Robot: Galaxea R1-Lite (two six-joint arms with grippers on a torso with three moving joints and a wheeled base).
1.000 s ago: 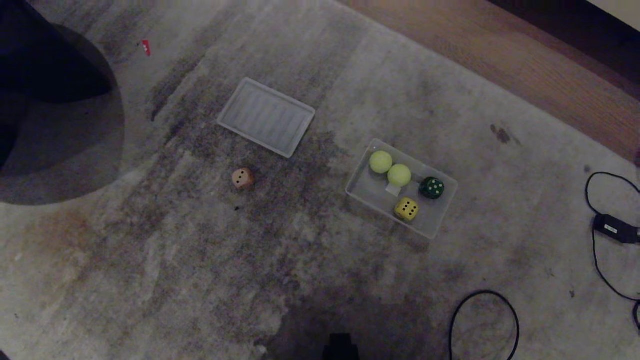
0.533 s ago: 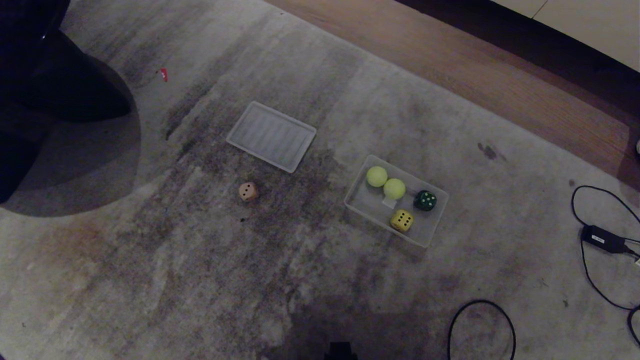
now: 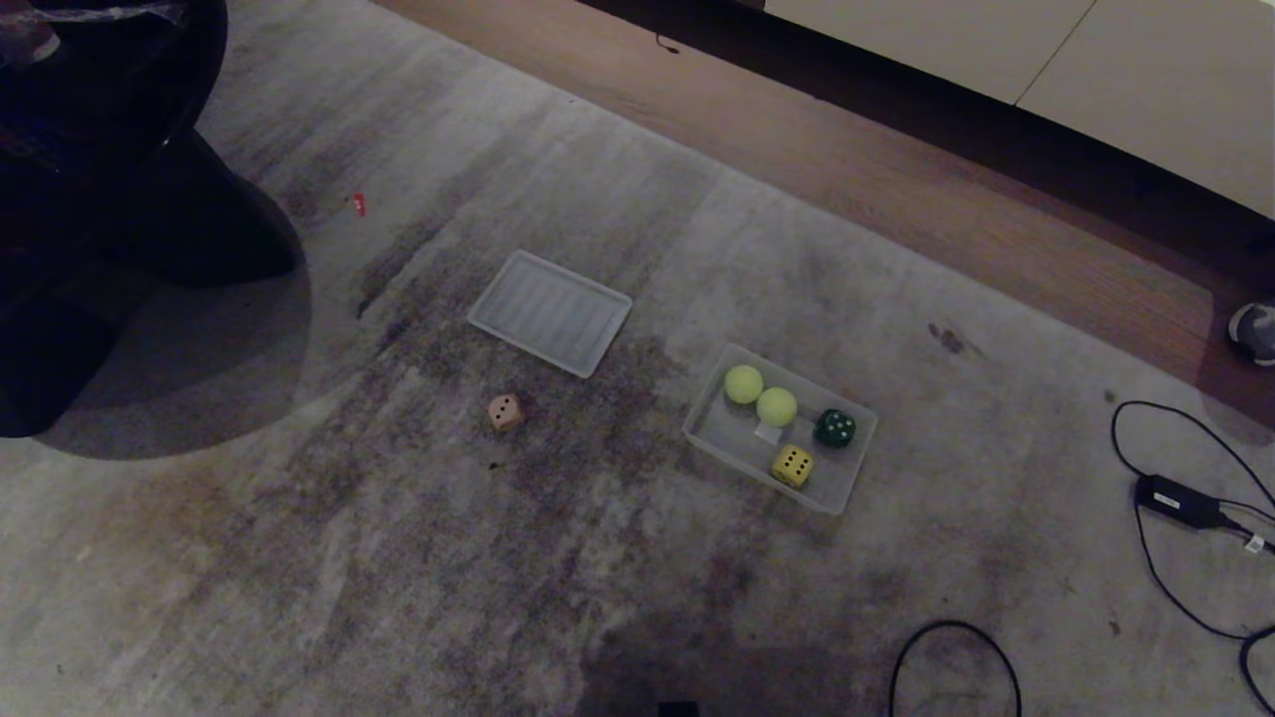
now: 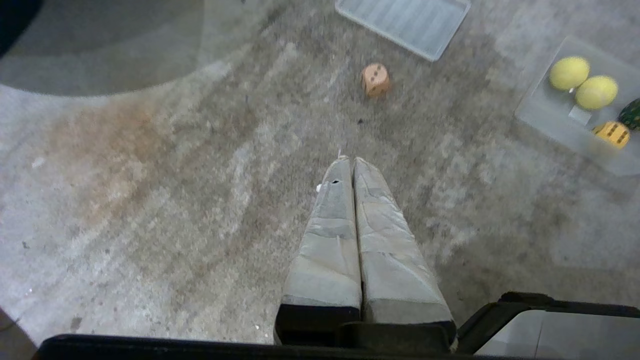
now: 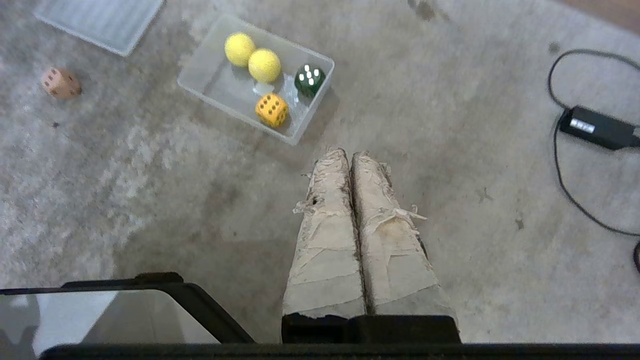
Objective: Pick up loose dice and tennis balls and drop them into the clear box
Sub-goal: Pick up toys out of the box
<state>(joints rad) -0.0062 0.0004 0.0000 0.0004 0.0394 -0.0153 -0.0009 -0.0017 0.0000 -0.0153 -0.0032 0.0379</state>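
Observation:
The clear box (image 3: 723,443) (image 5: 200,80) (image 4: 540,112) sits on the grey carpet. Inside it lie two tennis balls (image 3: 743,383) (image 3: 776,405) (image 5: 239,49) (image 5: 264,65) (image 4: 569,73), a dark green die (image 3: 835,428) (image 5: 309,79) and a yellow die (image 3: 792,465) (image 5: 272,110) (image 4: 613,134). A pinkish-tan die (image 3: 505,412) (image 4: 375,80) (image 5: 60,83) lies loose on the carpet to the box's left. My left gripper (image 4: 349,160) hangs shut and empty above bare carpet, short of the tan die. Also shut and empty, my right gripper (image 5: 348,152) hangs just short of the box. Neither gripper shows in the head view.
A flat ribbed clear lid (image 3: 550,313) (image 4: 405,22) lies behind the tan die. A black cable with a power brick (image 3: 1178,501) (image 5: 595,127) trails at the right, and another cable loop (image 3: 956,662) lies near the front. A dark rounded object (image 3: 110,199) stands at the left; wooden floor (image 3: 896,169) runs behind the carpet.
The whole head view has shifted: the scene has slid down and shrunk, showing more wooden floor and pale cabinets behind. The things on the carpet have not moved.

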